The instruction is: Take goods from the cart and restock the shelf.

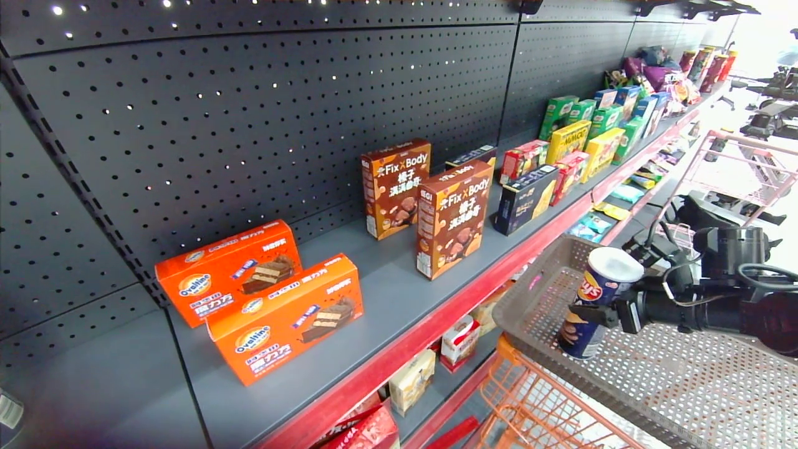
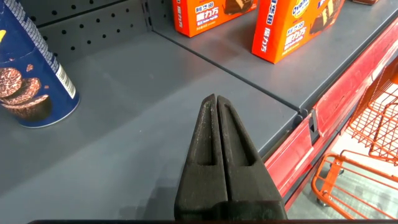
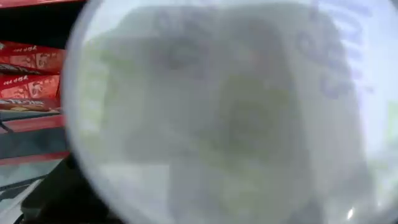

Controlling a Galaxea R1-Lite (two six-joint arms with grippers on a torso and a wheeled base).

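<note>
A blue chips can [image 1: 597, 305] with a white lid stands upright in the grey perforated cart basket [image 1: 686, 380]. My right gripper [image 1: 601, 313] is open around its middle from the right. The can's pale lid [image 3: 217, 112] sits very close in the right wrist view. Left of the cart runs the dark grey shelf [image 1: 386, 280] with a red front edge. My left gripper [image 2: 216, 101] hovers shut and empty over a bare stretch of shelf [image 2: 155, 112]. A blue cookie can [image 2: 31, 68] stands on the shelf near it, beside two orange boxes [image 2: 292, 28].
Two orange boxes [image 1: 287, 315] and two brown boxes [image 1: 452, 218] stand on the shelf, with bare space between and in front. Farther right are dark, red, yellow and green boxes [image 1: 567, 140]. An orange wire cart frame [image 1: 536, 411] sits below the basket. A pink cart [image 1: 742, 168] stands behind.
</note>
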